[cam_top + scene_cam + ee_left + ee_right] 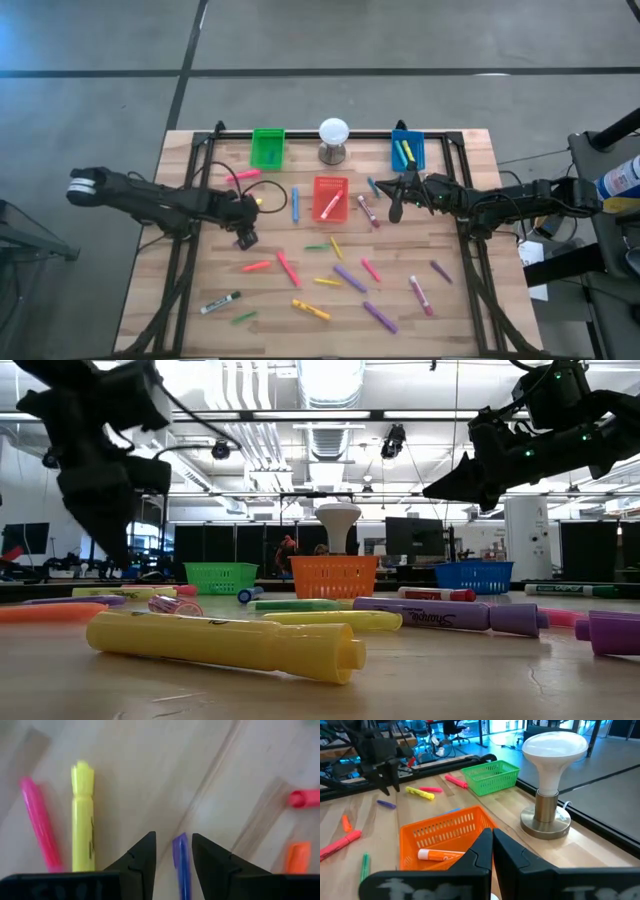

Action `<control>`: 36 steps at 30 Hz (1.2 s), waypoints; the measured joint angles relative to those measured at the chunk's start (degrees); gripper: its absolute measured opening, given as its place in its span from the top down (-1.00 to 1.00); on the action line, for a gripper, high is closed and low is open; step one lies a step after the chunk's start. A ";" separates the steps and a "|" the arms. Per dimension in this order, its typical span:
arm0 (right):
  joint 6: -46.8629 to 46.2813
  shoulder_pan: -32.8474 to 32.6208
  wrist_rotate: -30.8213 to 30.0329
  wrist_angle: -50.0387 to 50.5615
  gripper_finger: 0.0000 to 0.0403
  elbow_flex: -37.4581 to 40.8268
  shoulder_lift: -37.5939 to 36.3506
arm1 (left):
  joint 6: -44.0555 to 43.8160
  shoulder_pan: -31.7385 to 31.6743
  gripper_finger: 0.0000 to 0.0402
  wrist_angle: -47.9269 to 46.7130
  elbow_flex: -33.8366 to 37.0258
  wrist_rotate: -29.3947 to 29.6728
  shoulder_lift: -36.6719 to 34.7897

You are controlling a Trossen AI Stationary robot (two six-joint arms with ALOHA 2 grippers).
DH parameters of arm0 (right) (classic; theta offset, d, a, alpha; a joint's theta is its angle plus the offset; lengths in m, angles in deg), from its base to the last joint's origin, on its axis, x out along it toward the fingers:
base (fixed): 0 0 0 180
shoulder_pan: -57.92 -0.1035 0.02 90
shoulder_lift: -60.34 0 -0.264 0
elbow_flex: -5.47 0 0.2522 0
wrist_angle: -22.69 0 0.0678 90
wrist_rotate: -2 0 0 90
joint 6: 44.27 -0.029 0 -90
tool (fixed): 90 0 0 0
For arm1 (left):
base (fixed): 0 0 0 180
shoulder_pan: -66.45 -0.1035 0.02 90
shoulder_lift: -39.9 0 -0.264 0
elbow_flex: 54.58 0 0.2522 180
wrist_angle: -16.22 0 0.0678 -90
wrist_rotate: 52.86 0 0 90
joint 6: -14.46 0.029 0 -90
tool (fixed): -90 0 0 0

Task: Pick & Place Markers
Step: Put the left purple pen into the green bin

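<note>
Left side first: the left arm reaches in across the table and the left gripper point(247, 238) hangs over the wood just below and left of the red bin. In the left wrist view its fingers point(141, 860) are spread apart, with a blue marker point(182, 865) showing in the gap between them on the table below; nothing is pinched. Just beside it in that view lie a yellow highlighter point(83, 815) and a pink marker point(40, 827), flat on the boards.

Along the back edge sit the green bin point(267, 147), then the white ball on a grey stand point(333, 139), then the blue bin point(407, 149), which has a couple of markers in it. The red bin point(330, 198) sits nearer the middle and holds a white marker with an orange cap point(440, 854).

Most of the markers are scattered loose over the front half of the table: a white-and-black marker point(220, 301) near the front left, a red one point(256, 266), a pink one point(288, 267), a yellow one point(311, 310) and a couple of purple ones point(349, 278) in the middle, and another pink one point(421, 296) further right.

Right side: the right arm comes in from the right edge, and the right gripper point(394, 210) hovers between the red bin and the blue bin. Its fingers point(479, 851) are pressed together and hold nothing.
</note>
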 joint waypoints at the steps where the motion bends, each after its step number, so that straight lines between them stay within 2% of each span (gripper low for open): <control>1: -0.01 0.00 0.00 0.00 0.96 0.00 -0.01 | -0.17 0.05 0.40 -0.03 0.14 -0.43 0.83; 10: 0.01 0.00 0.00 0.00 0.96 0.00 -0.01 | 0.07 1.04 0.40 1.52 0.53 -1.25 8.30; 18: 0.03 0.00 0.00 0.02 0.96 0.00 0.00 | 0.23 1.04 0.42 1.87 0.55 -2.04 11.54; 27: 0.03 0.00 -0.01 0.01 0.96 0.00 -0.01 | -0.10 1.00 0.71 1.52 0.32 -1.92 11.60; 30: 0.03 0.02 -0.02 0.00 0.96 0.00 -0.01 | -0.16 0.93 0.77 -0.60 -1.12 -2.54 11.65; 36: 0.03 0.00 -0.01 0.00 0.96 0.00 -0.01 | 2.54 0.66 0.76 -4.43 -7.37 -1.56 11.39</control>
